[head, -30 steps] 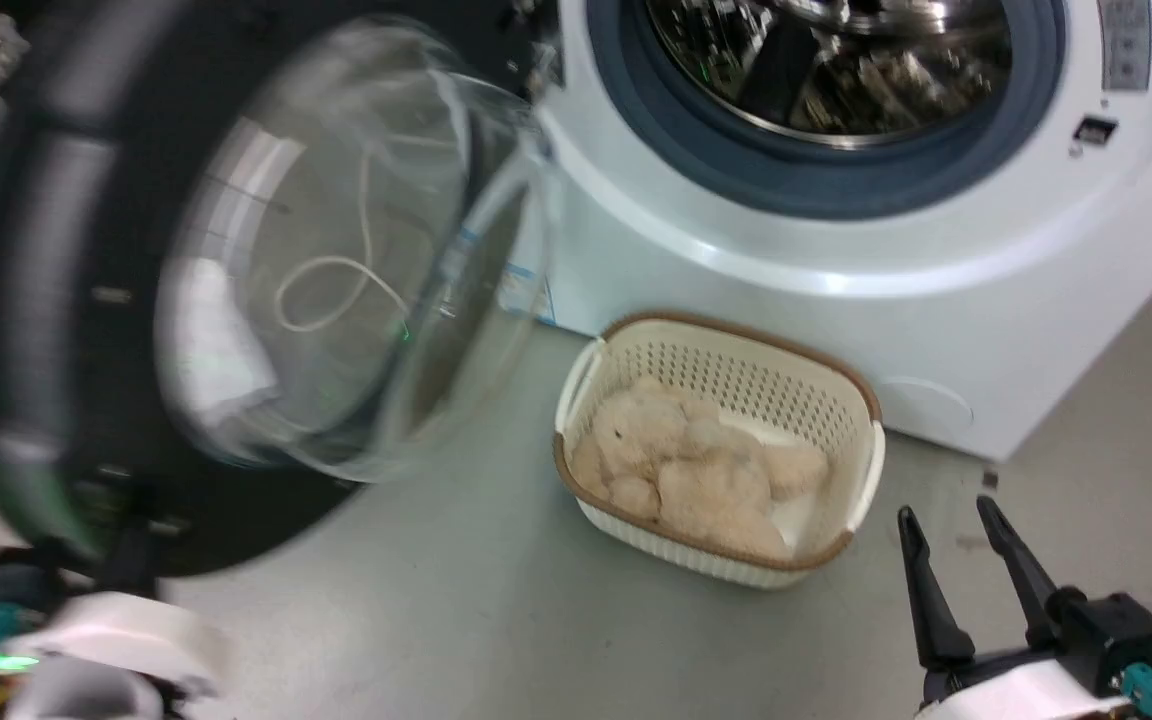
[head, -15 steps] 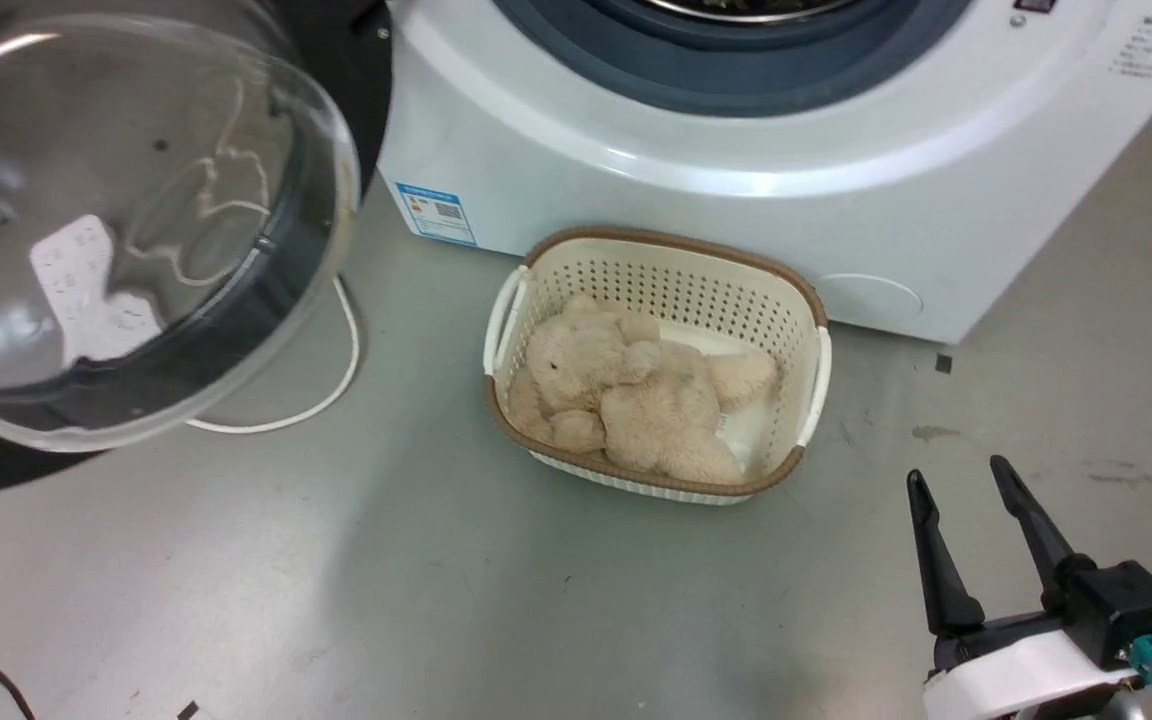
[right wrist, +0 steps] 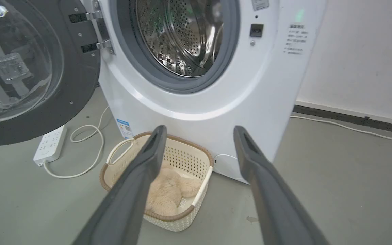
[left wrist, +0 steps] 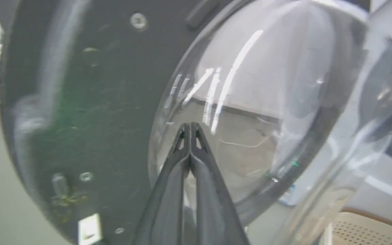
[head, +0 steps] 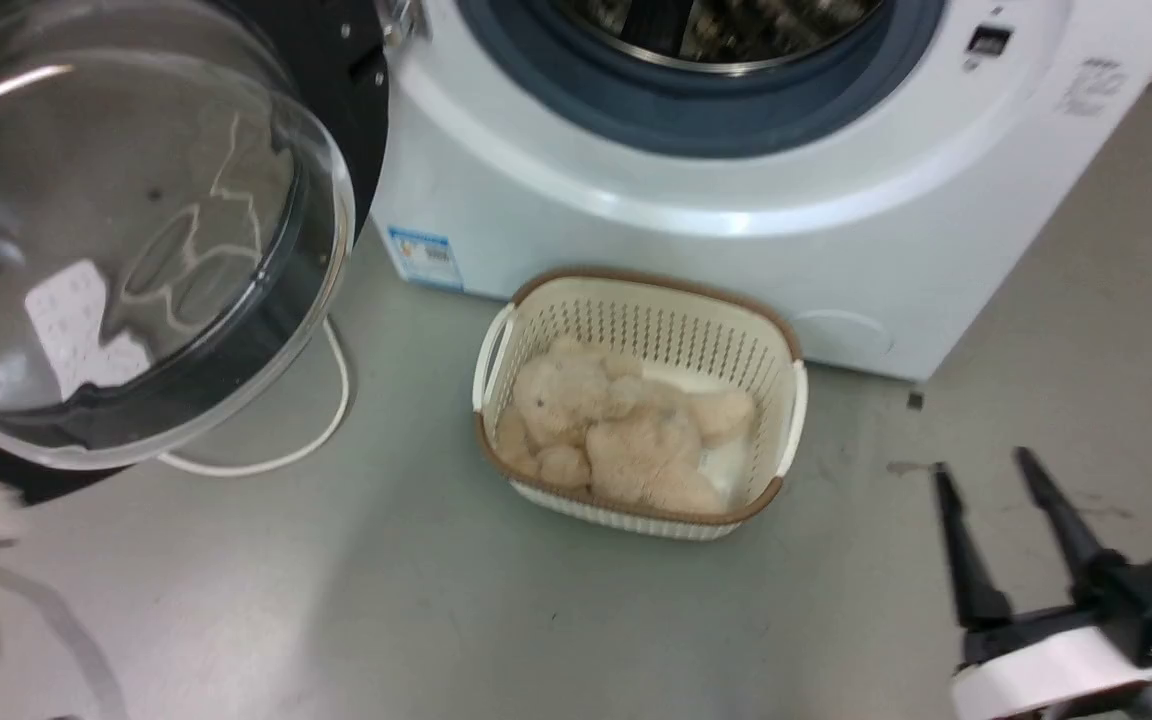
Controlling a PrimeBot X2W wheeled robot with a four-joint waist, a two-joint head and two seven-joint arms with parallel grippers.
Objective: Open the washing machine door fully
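Door [head: 126,230] has swung wide off the washer [head: 736,230], seemingly fully open; left claw [left wrist: 190,127] pinched together, right claw [head: 981,463] spread.

Left pincer [left wrist: 190,127] pressed together, tips near washing machine door [left wrist: 80,88] glass.

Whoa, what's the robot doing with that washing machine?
It is opening the washing machine door, which stands swung wide to the left of the washing machine, leaving the steel drum uncovered. Its left pincer is shut, pointing at the door's glass. Its right pincer hangs open over the floor, holding nothing. A basket with a plush toy sits in front.
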